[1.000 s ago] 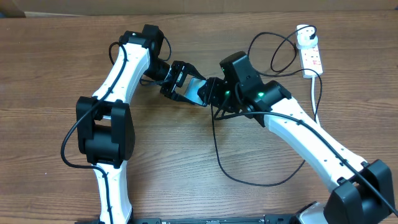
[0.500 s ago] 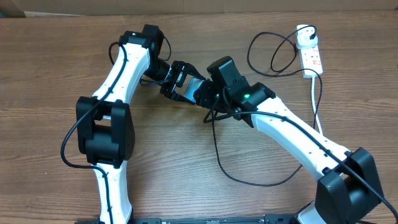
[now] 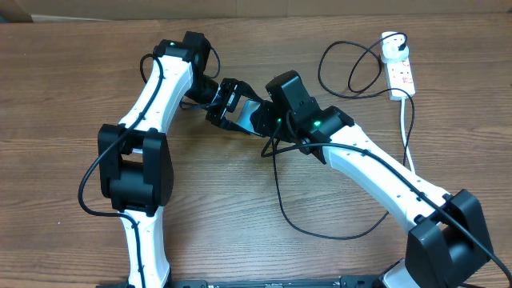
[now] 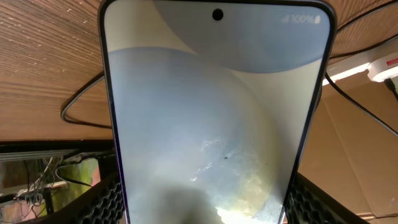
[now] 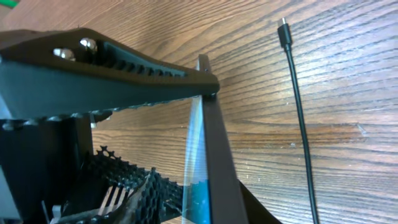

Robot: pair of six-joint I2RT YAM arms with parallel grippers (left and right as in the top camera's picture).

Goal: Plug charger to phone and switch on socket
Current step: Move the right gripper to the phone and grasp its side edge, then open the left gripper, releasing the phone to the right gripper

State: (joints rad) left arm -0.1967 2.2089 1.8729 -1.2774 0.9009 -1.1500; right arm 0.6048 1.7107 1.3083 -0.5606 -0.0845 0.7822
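The phone [image 3: 254,114] is held off the table by my left gripper near the table's middle. My left gripper [image 3: 230,106] is shut on its lower end; the lit screen [image 4: 214,112] fills the left wrist view between the jaws [image 4: 208,202]. My right gripper [image 3: 274,122] has its jaws [image 5: 199,199] on either side of the phone's thin edge [image 5: 208,143] and is still closing them. The charger cable [image 3: 278,192] lies loose on the table, its connector tip [image 5: 283,30] free. Its white plug [image 3: 391,44] sits in the socket strip [image 3: 401,78].
The black cable loops across the table from the strip at the back right down to the front centre [image 3: 336,236]. The strip's white cord [image 3: 406,132] runs down the right side. The left gripper's finger [image 5: 106,68] crosses the right wrist view.
My right arm has swung left and brought its gripper to the phone; it has held still for the last half second. The left arm and phone have not moved.
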